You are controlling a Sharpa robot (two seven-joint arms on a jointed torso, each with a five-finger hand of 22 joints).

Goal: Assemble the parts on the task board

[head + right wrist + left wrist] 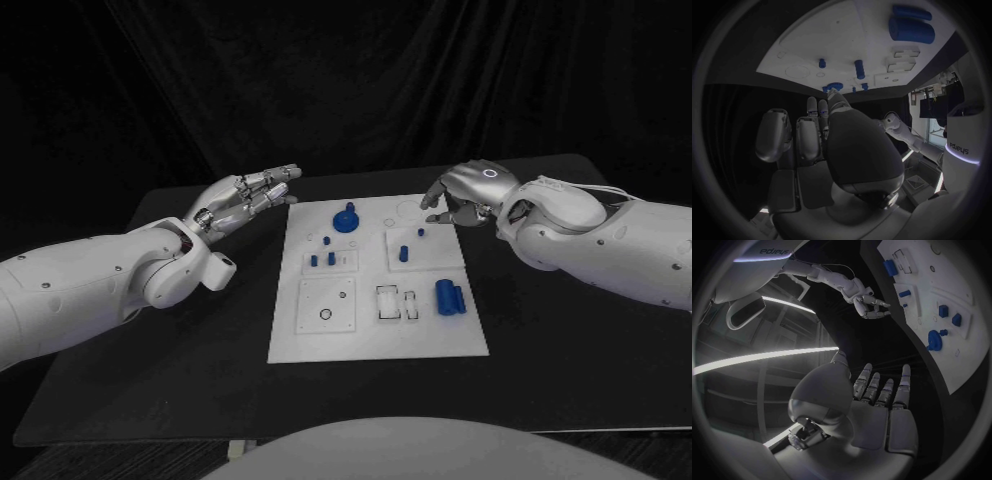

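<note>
Left hand (245, 199) hovers just off the task board's (368, 345) left edge near its far corner, palm turned inward, fingers (879, 390) nearly straight, nothing in it. Right hand (469, 190) hangs over the board's far right corner, fingers curled downward; nothing sits between the fingertips. Out from there, on the white board: a round blue knob part (346, 216) near the far edge, small blue pegs (322, 260) at left centre, a slim blue peg (405, 252) standing upright in the right-hand panel, and two blue cylinders (449, 297) lying side by side near the right edge. Board rests mid-way on the black table (159, 380).
</note>
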